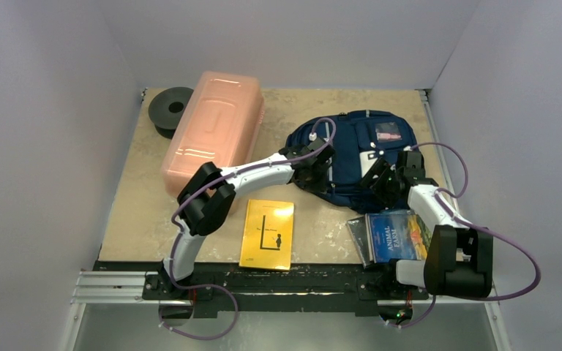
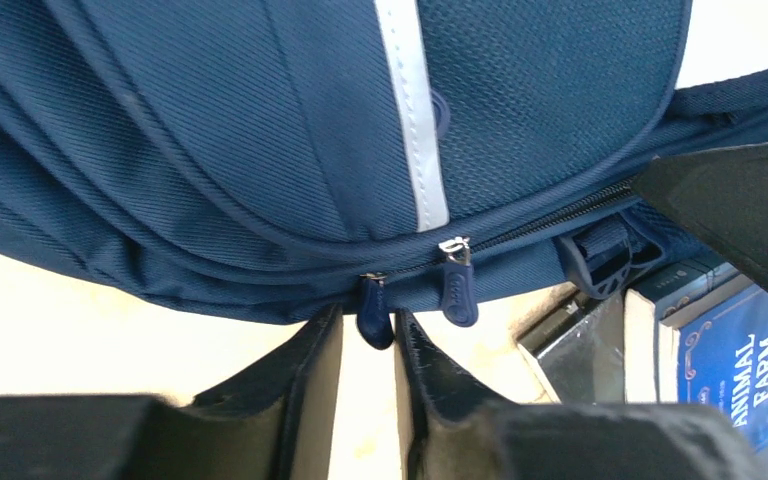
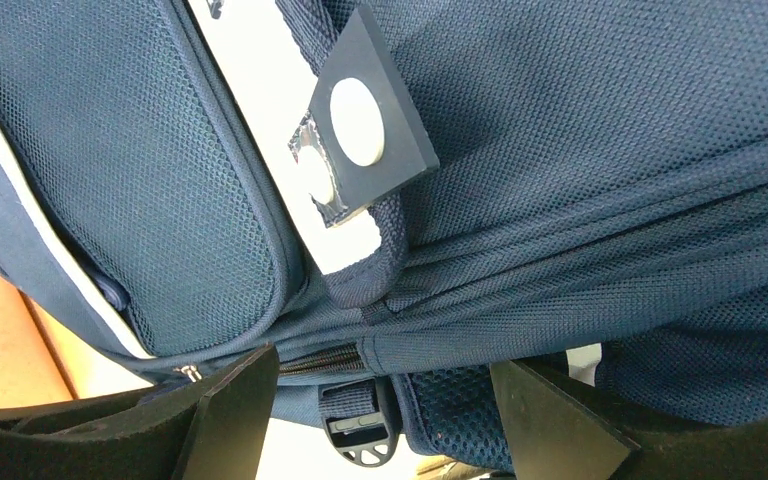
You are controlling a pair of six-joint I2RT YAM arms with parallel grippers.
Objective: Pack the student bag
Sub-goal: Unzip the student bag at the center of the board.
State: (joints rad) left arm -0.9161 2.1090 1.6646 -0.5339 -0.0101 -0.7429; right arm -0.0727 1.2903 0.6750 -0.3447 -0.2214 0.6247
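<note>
One camera overlooks my desk (image 1: 139,219) from above and behind, while both wrist cameras stare close-up at the same zipped edge of the student bag (image 2: 210,130).

Plain, pale grey-lilac walls (image 1: 36,110) close in the left, back and right edges of the worktop (image 1: 135,219), which is beige with a mottled, stone-like look. A silver metal rail (image 1: 110,287) runs along its near edge. The light is soft and even.

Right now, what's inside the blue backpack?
Can't see inside: the backpack looks zipped, its fabric hiding any contents. The left claw straddles one zipper pull. The yellow book and Animal Farm book lie outside.
</note>
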